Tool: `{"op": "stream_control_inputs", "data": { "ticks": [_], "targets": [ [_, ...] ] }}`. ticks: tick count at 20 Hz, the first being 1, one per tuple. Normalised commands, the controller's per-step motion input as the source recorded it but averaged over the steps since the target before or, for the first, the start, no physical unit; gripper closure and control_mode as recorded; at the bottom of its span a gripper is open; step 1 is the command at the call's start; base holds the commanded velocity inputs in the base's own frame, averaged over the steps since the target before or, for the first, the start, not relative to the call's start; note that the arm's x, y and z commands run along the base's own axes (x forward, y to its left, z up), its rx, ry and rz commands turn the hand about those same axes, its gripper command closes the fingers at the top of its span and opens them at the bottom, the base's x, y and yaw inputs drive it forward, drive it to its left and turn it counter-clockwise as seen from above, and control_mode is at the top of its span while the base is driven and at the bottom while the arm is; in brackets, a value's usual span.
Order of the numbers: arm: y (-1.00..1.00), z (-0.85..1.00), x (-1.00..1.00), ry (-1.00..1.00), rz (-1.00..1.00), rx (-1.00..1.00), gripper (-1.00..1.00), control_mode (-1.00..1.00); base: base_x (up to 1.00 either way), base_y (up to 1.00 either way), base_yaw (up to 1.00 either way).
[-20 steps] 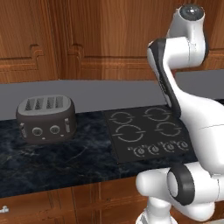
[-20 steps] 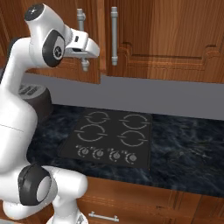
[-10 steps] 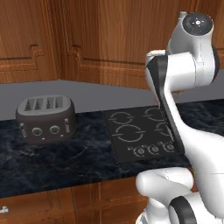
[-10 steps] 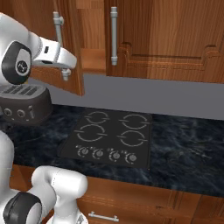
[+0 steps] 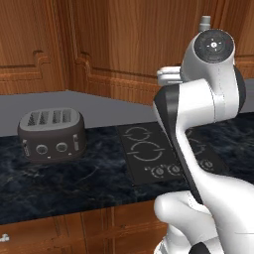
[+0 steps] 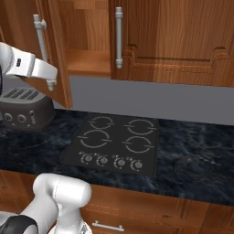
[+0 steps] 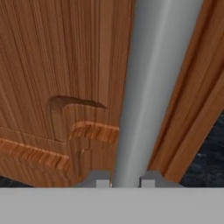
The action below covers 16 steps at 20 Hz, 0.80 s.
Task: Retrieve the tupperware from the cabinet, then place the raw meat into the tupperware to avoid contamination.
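The cabinet's left door [image 6: 57, 59] stands swung open toward me, and its long grey bar handle [image 6: 40, 39] faces left. My gripper [image 6: 49, 83] sits at the lower end of that handle. In the hand view the grey handle [image 7: 153, 87] runs up from between my fingertips [image 7: 103, 181], and the gripper [image 7: 125, 183] is shut on it. Behind the open door a bare wooden shelf [image 6: 89, 61] shows. The tupperware and the raw meat are out of view.
A dark grey toaster [image 6: 23, 112] [image 5: 51, 135] stands on the black counter at the left. A black cooktop [image 6: 114, 146] [image 5: 149, 154] lies in the middle. The neighbouring cabinet door [image 6: 173, 41] is closed, with its own bar handle [image 6: 119, 36]. My arm [image 5: 198, 109] blocks the right of the left base view.
The cabinet door has swung much further open. My hand has moved left and toward me with the handle, ending above the toaster.
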Motion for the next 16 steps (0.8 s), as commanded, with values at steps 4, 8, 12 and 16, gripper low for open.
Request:
{"op": "stream_control_inputs", "data": {
  "ticks": [4,8,12,16],
  "targets": [
    [0.08,0.00,-0.01,-0.01,-0.02,0.00,-1.00,-1.00,0.00,0.00,0.00],
    [0.00,0.00,0.00,0.00,0.00,0.00,-1.00,-1.00,0.00,0.00,0.00],
    [0.00,0.02,-0.23,0.03,-0.03,0.00,-1.00,-1.00,0.00,0.00,0.00],
    [-0.33,0.31,-0.73,0.04,0.00,0.12,-1.00,-1.00,0.00,0.00,0.00]
  ]
}}
